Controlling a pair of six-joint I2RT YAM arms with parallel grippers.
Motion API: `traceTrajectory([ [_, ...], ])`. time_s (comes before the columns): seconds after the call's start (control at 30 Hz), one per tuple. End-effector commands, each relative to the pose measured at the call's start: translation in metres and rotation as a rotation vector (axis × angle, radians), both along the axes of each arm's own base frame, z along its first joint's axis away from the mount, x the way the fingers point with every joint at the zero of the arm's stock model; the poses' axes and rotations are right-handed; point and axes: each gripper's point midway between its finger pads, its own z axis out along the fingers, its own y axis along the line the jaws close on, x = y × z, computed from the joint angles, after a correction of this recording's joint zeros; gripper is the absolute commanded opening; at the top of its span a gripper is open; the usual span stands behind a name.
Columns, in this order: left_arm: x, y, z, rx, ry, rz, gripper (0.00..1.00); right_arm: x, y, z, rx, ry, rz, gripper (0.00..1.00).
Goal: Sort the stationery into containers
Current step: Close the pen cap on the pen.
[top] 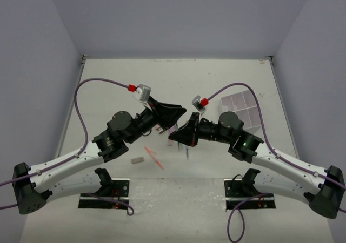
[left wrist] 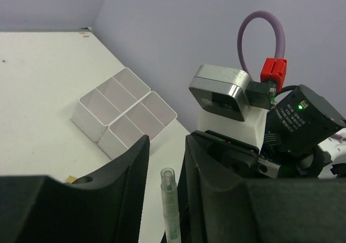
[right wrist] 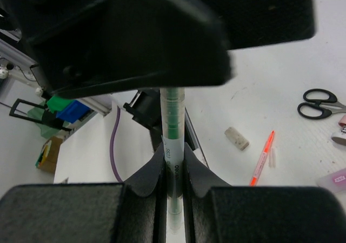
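Note:
A clear pen with green ink [right wrist: 173, 140] is clamped upright between the pads of my right gripper [right wrist: 173, 152], which is shut on it. The pen's other end [left wrist: 170, 205] reaches up between the fingers of my left gripper [left wrist: 166, 146]. Those jaws stand apart around the pen, with a gap showing on the left side. The two grippers meet over the middle of the table, left [top: 175, 119] and right [top: 182, 135]. The white divided tray [top: 243, 107] sits at the far right, and it also shows in the left wrist view [left wrist: 124, 113].
On the table below lie an orange marker [top: 154, 157], a grey eraser [top: 137, 160] and black-handled scissors [right wrist: 319, 103]. A pink item [right wrist: 338, 177] lies at the right edge of the right wrist view. The right arm's camera housing [left wrist: 219, 94] sits close ahead of my left fingers.

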Motion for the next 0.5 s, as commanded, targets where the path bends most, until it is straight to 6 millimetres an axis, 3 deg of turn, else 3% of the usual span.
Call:
traceTrajectory([
  [0.0,-0.008,-0.004,0.021,-0.028,-0.035,-0.049,0.29,0.003,-0.003,0.026,0.048,-0.062,-0.032,0.0],
  [0.07,-0.008,-0.005,0.019,-0.023,-0.032,-0.05,0.17,0.004,-0.004,0.028,0.05,-0.066,-0.037,0.0],
  [0.23,-0.009,-0.008,0.016,-0.015,-0.022,-0.067,0.01,0.004,-0.007,0.034,0.05,-0.076,-0.047,0.0],
  [0.47,-0.014,-0.016,0.01,-0.014,0.007,-0.108,0.0,0.01,-0.015,0.048,0.047,-0.109,-0.102,0.0],
])
